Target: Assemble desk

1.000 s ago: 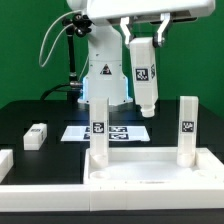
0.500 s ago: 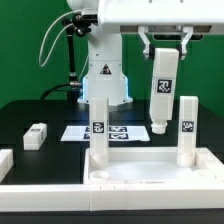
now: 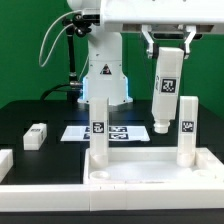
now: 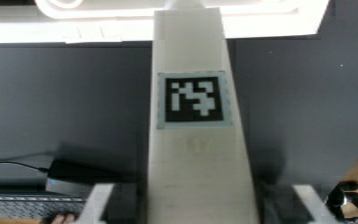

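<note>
Right now the gripper (image 3: 168, 45) is holding the held leg (image 3: 167, 92) by its top end, fingers (image 3: 151, 44) closing narrowly on two opposite sides. It is keeping the post tilted, so the lower end is not pointing straight down for seating. The wrist view is showing the post running centred between the fingers, tag facing the camera.

The slab (image 3: 140, 178) is lying at the near edge, with the left leg (image 3: 99, 135) and the right leg (image 3: 186, 130) standing in it. The held leg is hanging nearer the exterior camera than them, just beside the right leg on the exterior view's left. Whether it is hovering over a hole I cannot tell. The spare leg (image 3: 36, 136) is lying on the table, far off at the exterior view's left, likely awaiting its turn.
</note>
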